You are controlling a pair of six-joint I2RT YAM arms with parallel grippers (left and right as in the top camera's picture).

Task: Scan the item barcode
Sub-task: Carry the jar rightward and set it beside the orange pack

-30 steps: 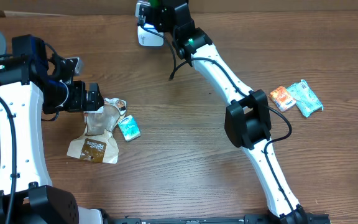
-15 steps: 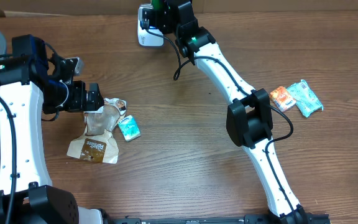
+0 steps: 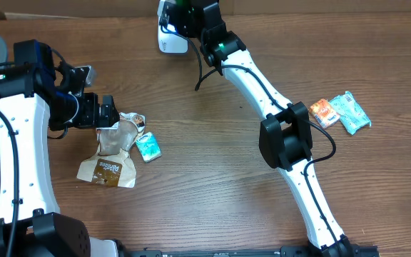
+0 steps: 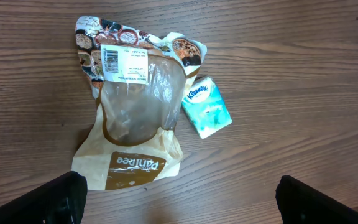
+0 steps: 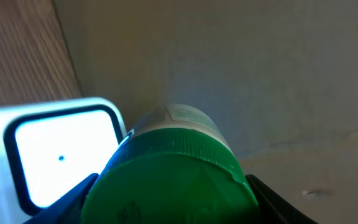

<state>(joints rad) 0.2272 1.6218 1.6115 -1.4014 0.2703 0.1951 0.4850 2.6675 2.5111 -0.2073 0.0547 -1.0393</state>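
Right claw [image 5: 169,208]: clamped on a bottle, with one dark finger showing at each side of it in the wrist view.
Bottle [image 5: 166,177]: its green lid faces the wrist camera; it is held at the far edge of the table, just beside the scanner.
Scanner [image 3: 171,39]: white, with a lit window turned toward the bottle; whether the two touch cannot be told.
Left claw [image 4: 179,208]: spread wide and holding nothing, hanging over a bag on the left side of the table.
Bag [image 4: 132,124]: brown paper with a clear window, lying flat and crumpled, its top end toward the far edge.
Label [image 4: 124,62]: white sticker with a barcode, near the top of the bag, face up.
Tissue pack [image 4: 207,106]: pale teal, lying tilted, touching the bag's right edge.
Orange packet [image 3: 325,112]: on the right side, well apart from both claws.
Teal packet [image 3: 350,112]: just beside the orange packet.
Table [image 3: 212,178]: dark wood grain.
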